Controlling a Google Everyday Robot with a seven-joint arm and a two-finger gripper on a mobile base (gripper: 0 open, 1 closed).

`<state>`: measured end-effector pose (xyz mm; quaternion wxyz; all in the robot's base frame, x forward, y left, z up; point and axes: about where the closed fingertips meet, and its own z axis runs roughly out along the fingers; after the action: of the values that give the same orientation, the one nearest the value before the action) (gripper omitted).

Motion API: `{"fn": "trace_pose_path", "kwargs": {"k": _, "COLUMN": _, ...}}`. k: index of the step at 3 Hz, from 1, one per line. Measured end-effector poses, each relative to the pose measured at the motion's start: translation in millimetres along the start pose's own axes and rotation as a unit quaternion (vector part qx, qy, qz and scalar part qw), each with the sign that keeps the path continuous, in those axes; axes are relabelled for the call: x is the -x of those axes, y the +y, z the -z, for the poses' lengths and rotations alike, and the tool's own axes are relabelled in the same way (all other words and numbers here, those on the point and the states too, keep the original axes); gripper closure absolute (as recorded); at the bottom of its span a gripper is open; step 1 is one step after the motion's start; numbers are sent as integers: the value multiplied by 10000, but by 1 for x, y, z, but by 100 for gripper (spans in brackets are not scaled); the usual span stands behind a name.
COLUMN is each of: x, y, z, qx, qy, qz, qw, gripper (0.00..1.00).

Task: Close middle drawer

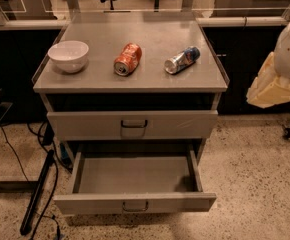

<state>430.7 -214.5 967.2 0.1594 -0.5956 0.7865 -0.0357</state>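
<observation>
The middle drawer [135, 203] is a grey metal tray pulled far out of the cabinet, low in the camera view. Its inside [135, 174] holds nothing, and its low front panel has a small central pull handle [135, 206]. Above it the taller-fronted top drawer [132, 124] sits nearly flush with the cabinet. The lowest drawer is hidden under the open one. My beige gripper shows below the white wrist at the right edge, well apart from the drawers.
On the cabinet top [135, 79] stand a white bowl [68, 55], an orange can [127, 59] on its side and a blue-silver can [182, 60] on its side. Black cables and a dark pole [37, 191] lie on the speckled floor at left.
</observation>
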Motion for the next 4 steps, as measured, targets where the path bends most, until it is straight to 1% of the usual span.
{"fn": "trace_pose_path", "kwargs": {"k": 1, "x": -6, "y": 25, "z": -31, "qx": 91, "qy": 101, "qz": -227, "qw": 9996, "gripper": 100}}
{"fn": "trace_pose_path", "kwargs": {"k": 2, "x": -21, "y": 60, "z": -98, "qx": 523, "qy": 277, "qz": -514, "qw": 9969, "gripper": 100}}
{"fn": "trace_pose_path", "kwargs": {"k": 3, "x": -21, "y": 62, "z": -100, "qx": 545, "qy": 277, "qz": -508, "qw": 9968, "gripper": 100}}
{"fn": "trace_pose_path", "kwargs": {"k": 4, "x": -27, "y": 71, "z": -131, "qx": 614, "qy": 326, "qz": -598, "qw": 9958, "gripper": 100}}
